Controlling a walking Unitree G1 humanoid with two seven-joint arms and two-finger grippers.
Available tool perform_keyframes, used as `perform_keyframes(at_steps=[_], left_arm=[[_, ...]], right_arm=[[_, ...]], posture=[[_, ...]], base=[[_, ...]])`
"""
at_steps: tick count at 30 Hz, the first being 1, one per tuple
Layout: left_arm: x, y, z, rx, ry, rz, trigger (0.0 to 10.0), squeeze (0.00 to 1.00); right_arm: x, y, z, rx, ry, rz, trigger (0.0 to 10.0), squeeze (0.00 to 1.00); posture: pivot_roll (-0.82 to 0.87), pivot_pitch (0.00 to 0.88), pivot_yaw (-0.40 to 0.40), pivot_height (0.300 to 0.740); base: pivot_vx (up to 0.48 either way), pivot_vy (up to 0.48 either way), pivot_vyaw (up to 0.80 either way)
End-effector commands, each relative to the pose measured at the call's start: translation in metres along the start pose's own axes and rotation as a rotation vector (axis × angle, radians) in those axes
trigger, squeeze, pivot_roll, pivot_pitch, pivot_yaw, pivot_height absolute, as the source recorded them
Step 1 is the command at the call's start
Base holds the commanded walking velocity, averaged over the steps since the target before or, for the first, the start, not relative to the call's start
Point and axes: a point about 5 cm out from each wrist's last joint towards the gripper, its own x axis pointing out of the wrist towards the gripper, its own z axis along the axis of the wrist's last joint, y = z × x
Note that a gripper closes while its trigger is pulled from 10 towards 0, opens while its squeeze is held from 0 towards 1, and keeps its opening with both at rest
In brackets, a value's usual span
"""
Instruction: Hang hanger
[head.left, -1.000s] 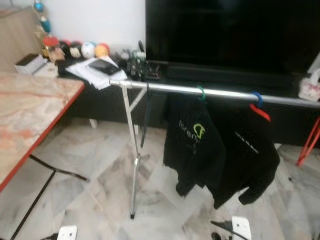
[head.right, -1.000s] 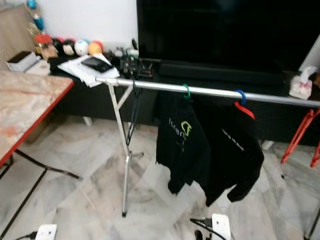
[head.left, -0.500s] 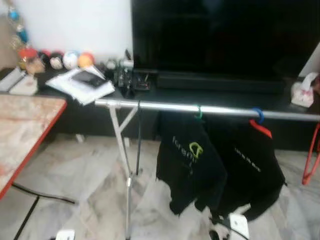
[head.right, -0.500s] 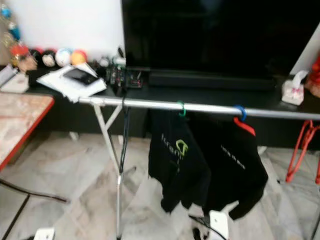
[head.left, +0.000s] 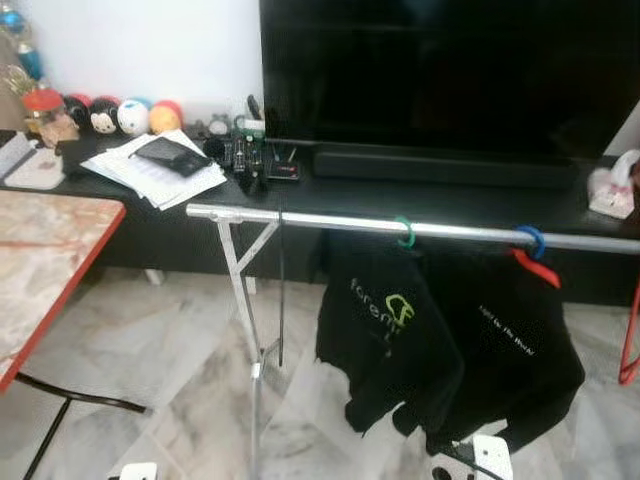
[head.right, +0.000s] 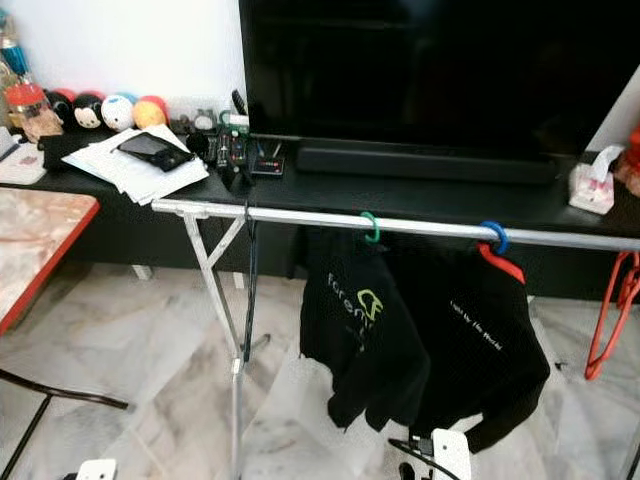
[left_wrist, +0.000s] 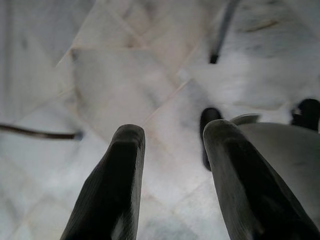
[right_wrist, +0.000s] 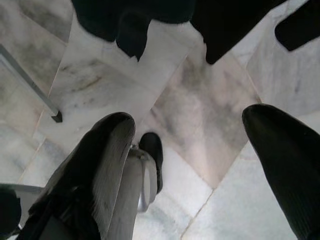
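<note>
While both arms hang low over the marble floor (head.left: 180, 400), the rail (head.left: 320, 219) runs across the middle of the head views, from the left-centre to the right edge, on a folding metal leg (head.left: 246, 300). Two hangers already sit on it: a green hook (head.left: 404, 232) near the centre carrying a black shirt (head.left: 385, 330) with a green logo, and just to its right a blue hook (head.left: 530, 241) with a red hanger (head.left: 536, 267) carrying a second black shirt (head.left: 510, 350). Further red hangers (head.right: 612, 310) show at the right edge. Behind the rail a low black table (head.left: 400, 195) holds papers (head.left: 155, 170), round toys (head.left: 120, 115) and a large dark TV (head.left: 450, 80); a red-edged table (head.left: 45, 270) fills the left side.

Left claw (left_wrist: 172, 145): fingers apart, holding nothing, pointing at the floor. Right claw (right_wrist: 190, 135): fingers spread wide, holding nothing, above the floor with the shirt hems at the upper edge of its wrist view.
</note>
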Motion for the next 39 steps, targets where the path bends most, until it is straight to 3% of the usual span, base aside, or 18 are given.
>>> perform_keyframes(at_steps=[1,7,12,20,34,39], left_arm=[[0.001,-0.006,0.005,0.019,-0.008,-0.008,10.0,0.0],[0.002,-0.011,0.011,0.024,-0.025,-0.018,10.0,0.0],[0.003,-0.012,0.015,0.031,-0.037,-0.02,10.0,0.0],[0.002,-0.009,0.014,0.032,-0.038,-0.02,10.0,0.0],[0.002,-0.014,0.01,0.026,-0.039,-0.027,10.0,0.0],[0.002,-0.018,0.006,0.023,-0.026,-0.021,10.0,0.0]], right_arm=[[0.001,0.003,0.001,-0.001,-0.007,0.0,10.0,0.0],[0.002,0.011,0.001,0.001,-0.009,0.009,10.0,0.0],[0.001,0.007,-0.002,0.004,0.0,0.002,10.0,0.0],[-0.001,0.001,-0.004,0.005,0.005,-0.003,10.0,0.0],[0.0,0.004,-0.005,0.003,0.003,0.0,10.0,0.0],[0.0,0.006,-0.003,0.001,-0.012,0.005,10.0,0.0]], posture=[[-0.06,0.0,-0.036,0.74],[-0.07,0.0,-0.033,0.74],[-0.06,0.0,-0.04,0.74],[-0.06,0.0,-0.044,0.74],[-0.06,0.0,-0.046,0.74],[-0.06,0.0,-0.049,0.74]], base=[[0.0,0.0,0.0],[0.0,0.0,0.0],[0.0,-0.164,0.0],[0.0,-0.299,0.0],[0.0,-0.334,0.0],[0.0,0.0,0.0]])
